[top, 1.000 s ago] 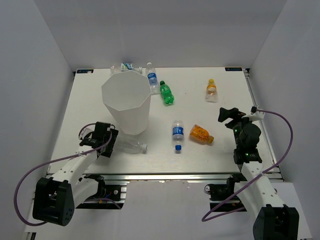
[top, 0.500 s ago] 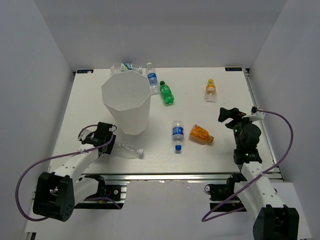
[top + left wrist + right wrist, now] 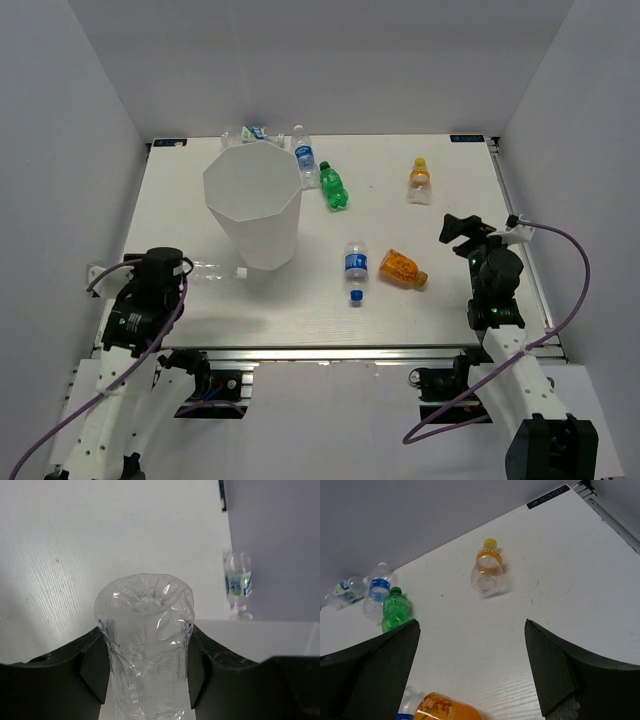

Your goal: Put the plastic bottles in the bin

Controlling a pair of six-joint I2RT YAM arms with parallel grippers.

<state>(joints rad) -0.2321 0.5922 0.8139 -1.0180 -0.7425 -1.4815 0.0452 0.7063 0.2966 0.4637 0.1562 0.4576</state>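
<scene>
My left gripper (image 3: 188,268) is shut on the plain clear bottle (image 3: 216,271), which sticks out to the right with its cap toward the bin (image 3: 253,200). In the left wrist view the bottle's crumpled base (image 3: 144,630) sits squeezed between both fingers (image 3: 95,670). The bin stands upright just right of it. On the table lie a green bottle (image 3: 333,187), a yellow-capped orange bottle (image 3: 421,179), an orange bottle (image 3: 402,268) and blue-labelled clear bottles (image 3: 354,266) (image 3: 303,154). My right gripper (image 3: 460,228) hangs open over bare table, right of the orange bottle (image 3: 445,707).
Another small labelled bottle (image 3: 250,133) lies at the back edge behind the bin. White walls close in the table on three sides. A silver-grey rail (image 3: 520,240) runs along the right edge.
The left gripper has shut on the clear bottle and drawn back to the left with it, lifting it off its spot in front of the bin. The right arm has stayed put.
</scene>
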